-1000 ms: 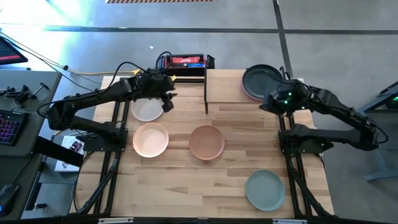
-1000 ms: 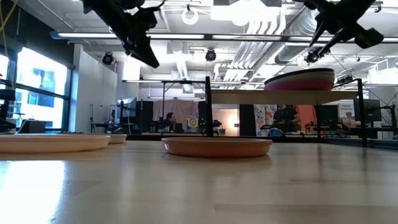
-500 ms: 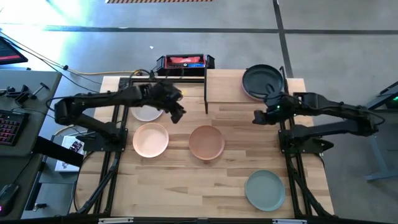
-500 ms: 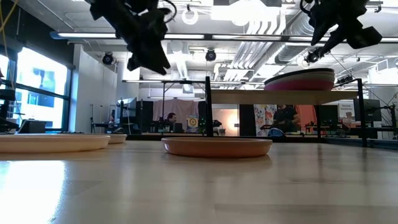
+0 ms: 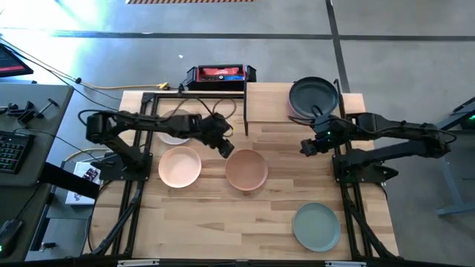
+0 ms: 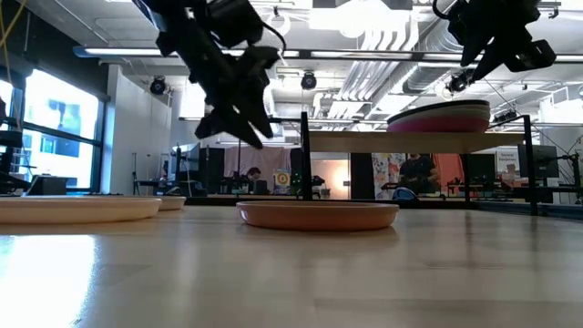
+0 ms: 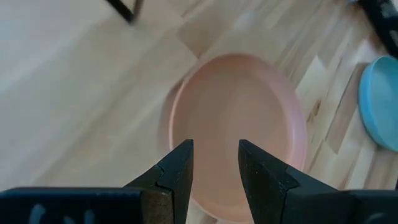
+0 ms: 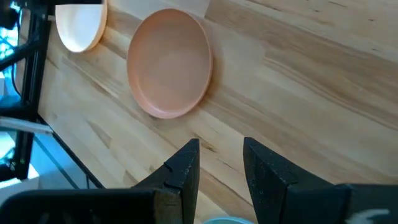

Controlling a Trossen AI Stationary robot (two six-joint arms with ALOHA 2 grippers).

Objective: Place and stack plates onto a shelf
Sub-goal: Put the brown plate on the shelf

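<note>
A tan plate (image 5: 246, 170) (image 6: 317, 214) (image 7: 239, 118) (image 8: 171, 62) lies flat in the middle of the table. My left gripper (image 5: 223, 147) (image 6: 244, 128) (image 7: 215, 163) hovers open just above its far-left rim, touching nothing. My right gripper (image 5: 306, 146) (image 8: 221, 163) hangs open over bare table, to the right of that plate and in front of the shelf (image 5: 269, 104) (image 6: 410, 142). A stack (image 6: 439, 117) rests on the shelf's right half, with a dark slate plate (image 5: 313, 95) on top and a magenta one under it. The peach plate (image 5: 179, 166) and the sage plate (image 5: 317, 226) lie flat on the table. The cream plate (image 5: 175, 133) is partly under my left arm.
A red and black box (image 5: 220, 74) sits behind the table's far edge. The shelf's black post (image 5: 246, 111) stands just beyond my left gripper. The shelf's left half shows bare wood. The arms' black frames run along the table's left and right sides.
My left gripper has swung from above the cream plate toward the table's right and near side, coming down to the tan plate's far-left rim. My right gripper has drawn away from the stack on the shelf toward the near-left. No plate has moved.
</note>
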